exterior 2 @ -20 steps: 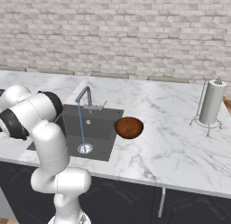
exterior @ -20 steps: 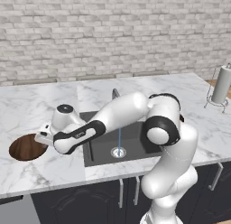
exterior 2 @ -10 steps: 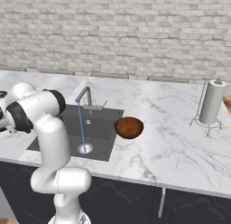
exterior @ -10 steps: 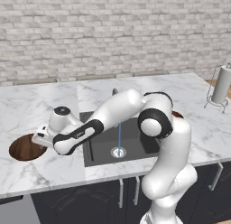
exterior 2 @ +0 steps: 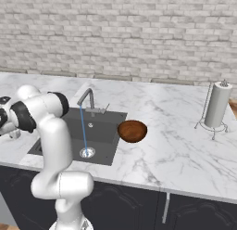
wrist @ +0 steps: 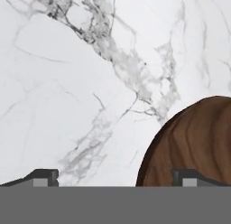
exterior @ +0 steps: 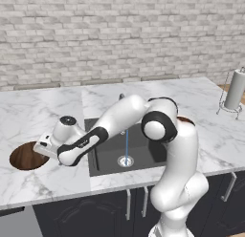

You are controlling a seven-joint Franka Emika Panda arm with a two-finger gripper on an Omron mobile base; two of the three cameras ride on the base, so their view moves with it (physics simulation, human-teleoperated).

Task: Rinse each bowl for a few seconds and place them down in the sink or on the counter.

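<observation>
One dark brown wooden bowl [exterior: 25, 156] lies on the white marble counter [exterior: 43, 112] left of the sink [exterior: 107, 152]. My gripper [exterior: 40, 149] hangs at this bowl's right edge. In the hand view the gripper [wrist: 117, 179] is open and straddles the rim of the bowl [wrist: 194, 137], one fingertip [wrist: 189, 177] over the wood and the other over marble. The second bowl [exterior 2: 132, 130] sits on the counter at the sink's right edge. Water runs from the faucet [exterior 2: 87, 97] into the sink [exterior 2: 69, 131].
A paper towel holder [exterior: 234, 90] stands at the far right of the counter. A brick wall [exterior: 119, 35] backs the worktop. My arm [exterior: 119, 119] stretches across the sink's left half, in front of the water stream.
The arm has stretched further left and the hand has settled a little closer to the left bowl. Both bowls lie still and the water keeps running.
</observation>
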